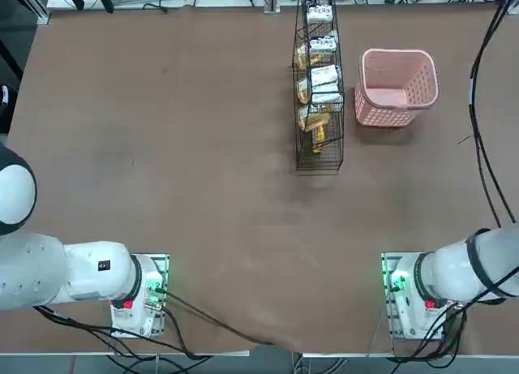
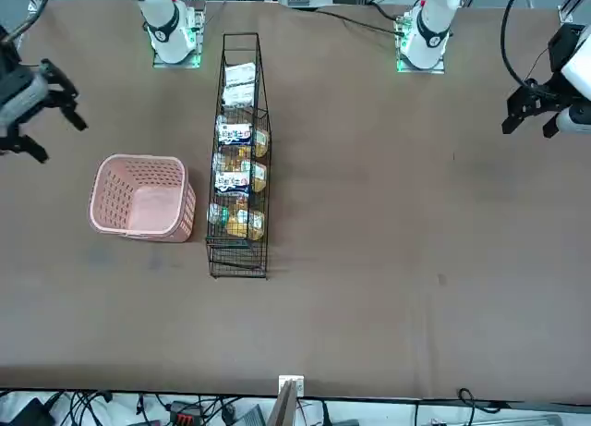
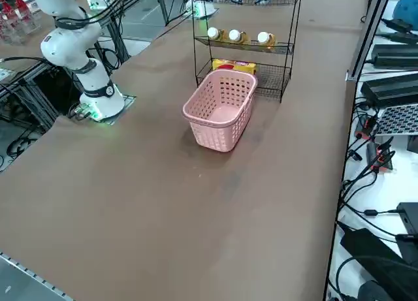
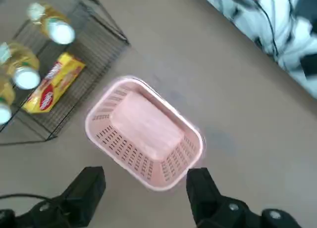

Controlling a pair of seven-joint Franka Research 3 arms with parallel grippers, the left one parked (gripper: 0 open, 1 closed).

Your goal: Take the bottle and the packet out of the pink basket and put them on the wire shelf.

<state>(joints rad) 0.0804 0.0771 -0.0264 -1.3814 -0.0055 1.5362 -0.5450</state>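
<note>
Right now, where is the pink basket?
In the top view the pink basket sits on the table's far right part, just right of the wire shelf. It looks empty, and the open right tool hovers above it.

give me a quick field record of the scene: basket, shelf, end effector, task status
pink basket: upright on the table, beside the wire shelf, nothing visible inside
wire shelf: several tiers, holding bottles, white packets and a yellow packet
right end effector: open, raised above the basket, holding nothing
task status: looks finished, no bottle or packet left in the basket
</note>
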